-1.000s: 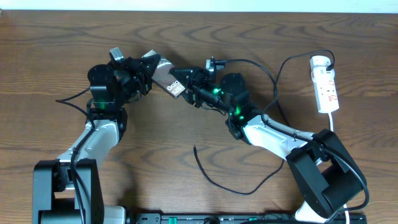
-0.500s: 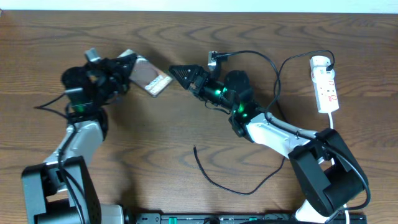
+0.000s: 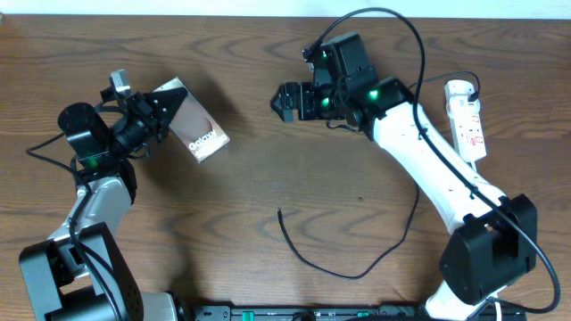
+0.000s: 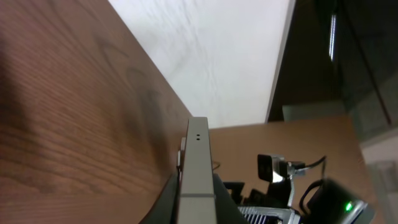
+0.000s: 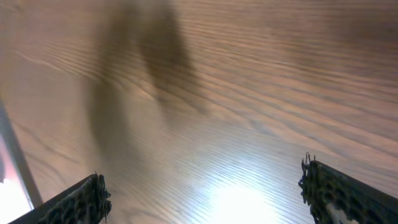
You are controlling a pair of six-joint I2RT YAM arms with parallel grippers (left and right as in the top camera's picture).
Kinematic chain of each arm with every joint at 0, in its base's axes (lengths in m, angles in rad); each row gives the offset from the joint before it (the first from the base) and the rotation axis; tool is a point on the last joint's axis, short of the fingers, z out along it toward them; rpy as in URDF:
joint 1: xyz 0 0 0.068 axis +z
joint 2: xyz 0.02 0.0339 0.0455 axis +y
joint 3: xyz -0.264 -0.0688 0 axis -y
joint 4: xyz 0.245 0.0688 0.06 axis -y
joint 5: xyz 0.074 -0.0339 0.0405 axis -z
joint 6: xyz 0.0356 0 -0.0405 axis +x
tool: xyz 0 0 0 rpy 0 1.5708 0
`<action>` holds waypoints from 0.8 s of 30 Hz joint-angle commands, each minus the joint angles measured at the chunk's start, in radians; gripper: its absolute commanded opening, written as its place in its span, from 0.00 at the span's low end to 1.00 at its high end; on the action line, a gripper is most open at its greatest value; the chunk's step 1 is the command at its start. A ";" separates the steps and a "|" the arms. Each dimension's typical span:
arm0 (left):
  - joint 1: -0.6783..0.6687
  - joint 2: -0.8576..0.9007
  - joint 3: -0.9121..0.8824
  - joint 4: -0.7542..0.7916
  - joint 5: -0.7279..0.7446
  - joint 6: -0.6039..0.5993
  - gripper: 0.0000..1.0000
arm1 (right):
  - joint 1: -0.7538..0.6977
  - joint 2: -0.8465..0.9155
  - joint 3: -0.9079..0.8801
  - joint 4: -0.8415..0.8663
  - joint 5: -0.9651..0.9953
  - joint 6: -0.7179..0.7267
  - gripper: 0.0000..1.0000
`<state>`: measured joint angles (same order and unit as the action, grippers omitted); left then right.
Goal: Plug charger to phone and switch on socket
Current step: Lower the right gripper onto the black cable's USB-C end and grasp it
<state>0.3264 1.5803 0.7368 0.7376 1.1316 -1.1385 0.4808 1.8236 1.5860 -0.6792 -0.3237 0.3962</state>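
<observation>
The phone (image 3: pixel 200 134), pinkish-beige with white "Galaxy" lettering, is held tilted above the table at the left by my left gripper (image 3: pixel 153 116), which is shut on its end. In the left wrist view the phone (image 4: pixel 198 155) shows edge-on, pinched in my left gripper (image 4: pixel 198 202). My right gripper (image 3: pixel 282 102) hangs open well right of the phone, and in its own view my right gripper (image 5: pixel 205 190) has only bare wood between its fingers. The charger (image 3: pixel 339 267) lies in a curve on the table, its free tip (image 3: pixel 279 212) near the middle. The socket (image 3: pixel 469 125) lies at the far right.
A black cable (image 3: pixel 406 36) runs beneath the right arm toward the plug head (image 3: pixel 458 88) on the socket. The table's far edge (image 3: pixel 268 17) meets a white wall. The arm bases stand at the near edge.
My left gripper has carried the phone leftward, away from the right gripper. The right gripper has opened wide and drawn back and to the right. The charger on the table has not moved.
</observation>
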 commanded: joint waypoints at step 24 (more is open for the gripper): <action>0.310 -0.011 0.004 0.005 0.339 0.233 0.07 | 0.479 0.049 -0.294 -0.143 0.333 0.375 0.67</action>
<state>0.6300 1.5803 0.7368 0.7357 1.4384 -0.9318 0.9432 1.8526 1.3045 -0.8246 -0.0238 0.7296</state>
